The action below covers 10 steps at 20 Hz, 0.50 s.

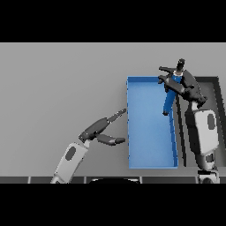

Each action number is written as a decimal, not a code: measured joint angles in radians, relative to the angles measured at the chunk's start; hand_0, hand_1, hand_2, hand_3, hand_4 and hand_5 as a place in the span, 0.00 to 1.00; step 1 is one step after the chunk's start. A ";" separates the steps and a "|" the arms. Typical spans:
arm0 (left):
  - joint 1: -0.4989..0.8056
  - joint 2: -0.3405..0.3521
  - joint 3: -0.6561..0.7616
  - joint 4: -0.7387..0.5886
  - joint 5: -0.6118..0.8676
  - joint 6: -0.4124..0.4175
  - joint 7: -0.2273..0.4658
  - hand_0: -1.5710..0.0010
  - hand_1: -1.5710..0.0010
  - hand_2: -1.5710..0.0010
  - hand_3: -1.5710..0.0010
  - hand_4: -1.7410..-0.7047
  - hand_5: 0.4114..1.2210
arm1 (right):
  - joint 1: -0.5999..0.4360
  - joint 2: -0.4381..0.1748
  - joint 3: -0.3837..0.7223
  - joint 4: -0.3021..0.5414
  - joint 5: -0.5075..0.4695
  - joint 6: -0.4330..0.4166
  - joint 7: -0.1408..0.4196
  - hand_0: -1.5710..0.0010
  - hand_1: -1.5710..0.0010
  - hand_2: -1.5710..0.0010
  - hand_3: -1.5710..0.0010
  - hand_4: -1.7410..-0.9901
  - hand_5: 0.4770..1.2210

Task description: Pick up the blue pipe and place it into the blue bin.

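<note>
Grey table (62,79) viewed from above. Blue bin (150,145), rectangular and open-topped, set right of centre, long axis running away from the robot. Dark grey bin (217,101) just beside it on the right, largely covered by the right arm.

Right hand (183,84) positioned over the far right corner of the blue bin, fingers curled round the blue pipe (168,102). Pipe gripped at its upper end, hanging tilted, lower end pointing down and toward the robot along the bin's right wall. Cannot tell whether the lower end touches the bin floor or hangs clear of it. Small dark tip with a pale band visible above the hand, at the pipe's far end.

Left hand (99,130) held over the bare table just left of the blue bin, near its left wall. Fingers straight and spread toward the bin, thumb extended apart below them, nothing grasped. No contact visible between left hand and bin.
</note>
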 measured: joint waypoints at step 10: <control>-0.003 0.005 -0.001 -0.013 -0.001 -0.003 0.009 1.00 1.00 1.00 1.00 0.83 0.01 | 0.076 -0.136 0.320 0.117 -0.001 -0.264 0.051 0.40 0.46 0.45 0.68 0.32 1.00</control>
